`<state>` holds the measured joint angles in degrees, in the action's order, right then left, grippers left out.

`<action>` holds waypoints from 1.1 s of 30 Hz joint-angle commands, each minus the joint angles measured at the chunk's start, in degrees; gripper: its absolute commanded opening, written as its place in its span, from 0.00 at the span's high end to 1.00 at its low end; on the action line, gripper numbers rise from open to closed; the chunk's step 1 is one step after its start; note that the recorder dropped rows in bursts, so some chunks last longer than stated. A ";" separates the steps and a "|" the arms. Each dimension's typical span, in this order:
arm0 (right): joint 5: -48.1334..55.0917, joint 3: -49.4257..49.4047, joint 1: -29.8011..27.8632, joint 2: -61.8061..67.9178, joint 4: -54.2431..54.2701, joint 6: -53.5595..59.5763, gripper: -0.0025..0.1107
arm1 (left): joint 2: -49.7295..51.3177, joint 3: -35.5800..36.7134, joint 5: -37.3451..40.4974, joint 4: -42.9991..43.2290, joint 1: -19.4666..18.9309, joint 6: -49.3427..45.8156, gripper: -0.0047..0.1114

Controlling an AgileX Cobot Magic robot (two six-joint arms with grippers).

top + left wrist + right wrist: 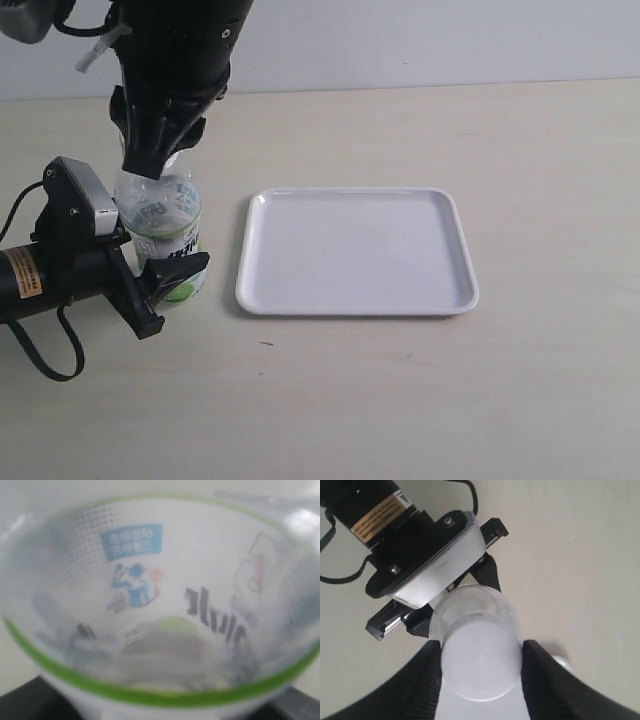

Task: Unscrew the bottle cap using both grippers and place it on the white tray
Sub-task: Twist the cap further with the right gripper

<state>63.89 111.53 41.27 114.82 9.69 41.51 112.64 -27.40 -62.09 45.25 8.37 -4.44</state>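
Note:
The bottle stands upright on the table, left of the white tray. My left gripper is shut on the bottle low down, at its green-and-white label. The label fills the left wrist view, with only dark finger corners showing. My right gripper comes down from above onto the bottle's top and hides the cap in the exterior view. In the right wrist view the white bottle cap sits between two black ribbed fingers, which touch it on both sides. The right gripper is shut on it.
The white tray holds nothing and lies about a hand's width right of the bottle. The left arm's black body and cable stretch along the table's left edge. Bare beige table surrounds the tray.

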 commanded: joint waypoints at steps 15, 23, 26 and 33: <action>0.32 0.35 0.09 -0.05 -0.90 51.19 0.98 | -0.76 -0.09 -2.97 -0.57 0.18 3.38 0.96; 0.32 0.35 0.09 -0.05 -0.90 64.85 0.98 | -0.76 -0.09 -2.97 -0.57 0.18 4.90 0.96; 0.32 0.35 0.09 -0.05 -0.90 65.27 0.98 | -0.76 -0.09 -2.97 -0.57 0.18 4.90 0.96; 0.43 0.35 0.09 -0.05 -2.11 64.85 0.97 | -0.76 -0.09 -2.97 -0.57 0.18 4.90 0.96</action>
<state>63.94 111.85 41.27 114.45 8.45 106.11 112.64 -27.40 -61.50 44.17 8.37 0.31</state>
